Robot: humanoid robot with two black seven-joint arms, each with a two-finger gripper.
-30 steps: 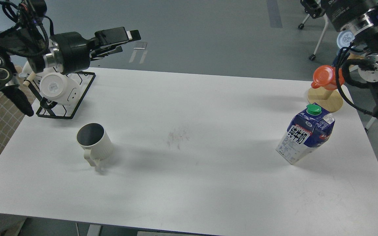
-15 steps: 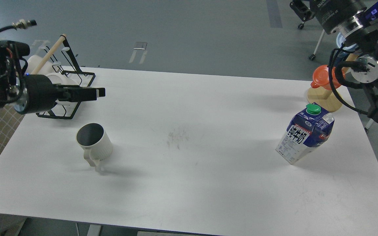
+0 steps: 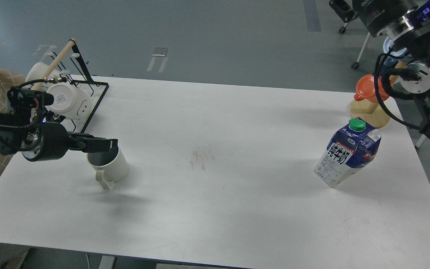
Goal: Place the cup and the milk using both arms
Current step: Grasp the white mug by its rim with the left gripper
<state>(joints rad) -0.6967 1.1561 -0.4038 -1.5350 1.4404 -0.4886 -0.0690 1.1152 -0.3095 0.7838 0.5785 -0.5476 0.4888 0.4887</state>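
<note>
Left gripper (image 3: 112, 144) hovers at the ribbed mug's (image 3: 109, 167) rim at nine o'clock on the counter (image 3: 215, 209); jaws too edge-on, cannot tell. Milk carton (image 3: 347, 153) waits at three o'clock, right gripper at the top right of the shot. Reaching step, I'd say; next comes seating the jaws over the rim.

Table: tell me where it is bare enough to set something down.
Bare: the wide middle of the table between the cup and the milk, and the whole near strip. Crowded: the far-left corner, with the mug rack and left claw over the cup; the far-right corner, with the orange cup.
</note>
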